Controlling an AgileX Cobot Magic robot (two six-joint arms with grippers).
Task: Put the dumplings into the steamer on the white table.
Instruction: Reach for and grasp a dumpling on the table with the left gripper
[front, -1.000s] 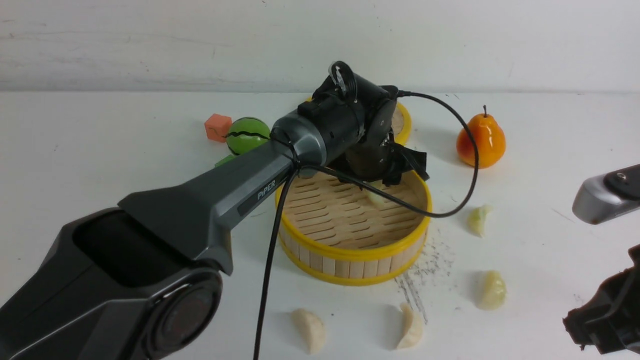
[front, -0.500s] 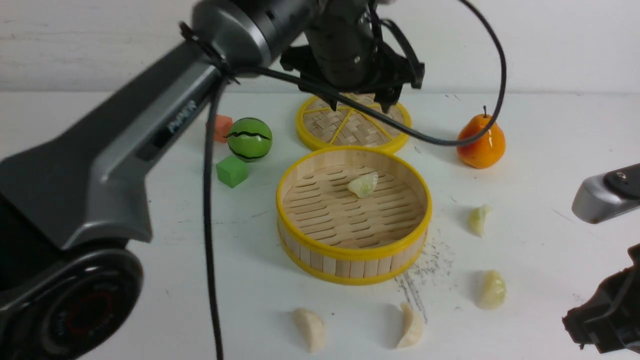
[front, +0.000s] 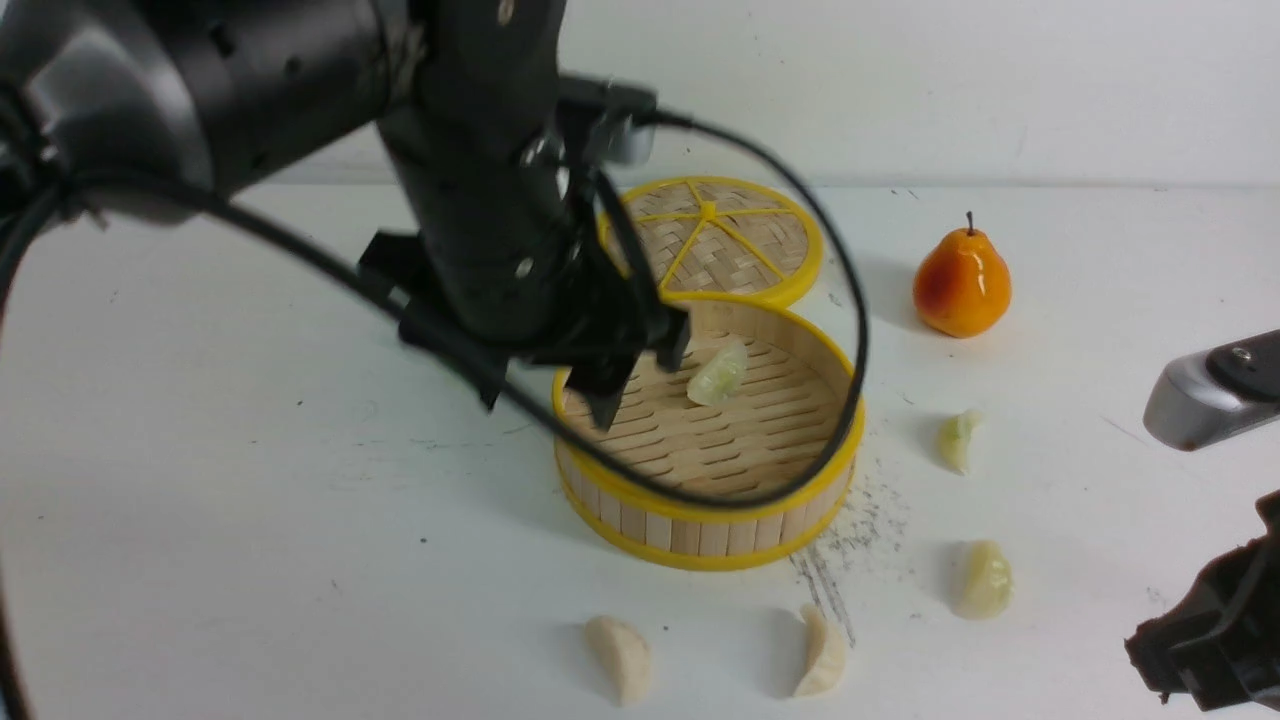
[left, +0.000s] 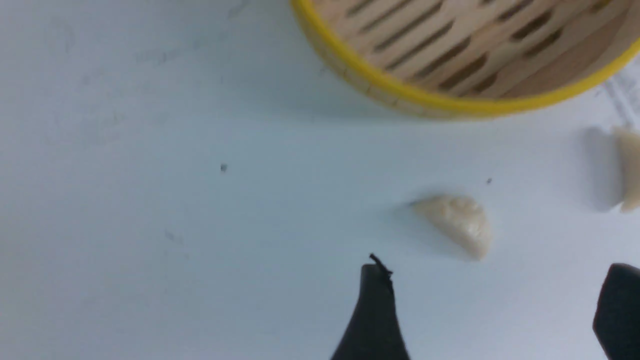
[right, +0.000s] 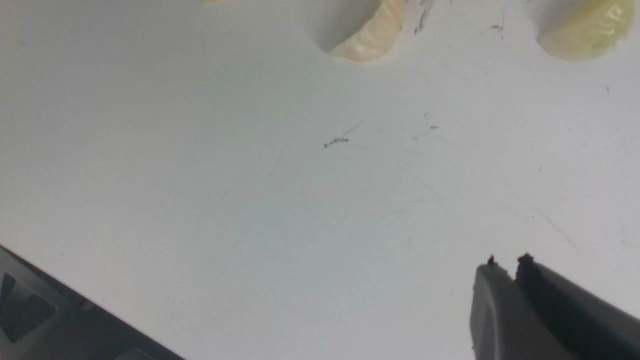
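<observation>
1 dumpling (front: 718, 372) is lying inside the steamer (front: 720, 535), resting on the slatted floor toward the far side. The other 4 dumplings are sitting out on the white tabletop (front: 250, 500). A cream left-front dumpling (front: 620, 655) and a cream right-front dumpling (front: 825, 652) are lying in front of the steamer. A greenish near-right dumpling (front: 984, 578) and a greenish far-right dumpling (front: 958, 438) are lying off to its right, all 4 apart from the steamer wall.

The left hand (left: 495, 272) is hanging clear of the tabletop, its 2 black fingers spread wide apart and gripping nothing. In the left wrist view the left-front dumpling is showing just ahead of the gap, with the steamer's yellow rim beyond it. From the front, that arm is looming across the steamer's left rim, and its black cable (front: 845, 330) is looping over the basket.

The right hand (right: 507, 270) is waiting well above the tabletop at the right edge with its fingers pressed together and empty. It is pointing across scuffed bare tabletop, with 2 dumplings well ahead of it.

Behind the steamer a woven lid (front: 712, 238) is lying flat; whether the 2 are touching, I cannot tell. An orange pear (front: 962, 280) is standing upright to the lid's right, well apart.
</observation>
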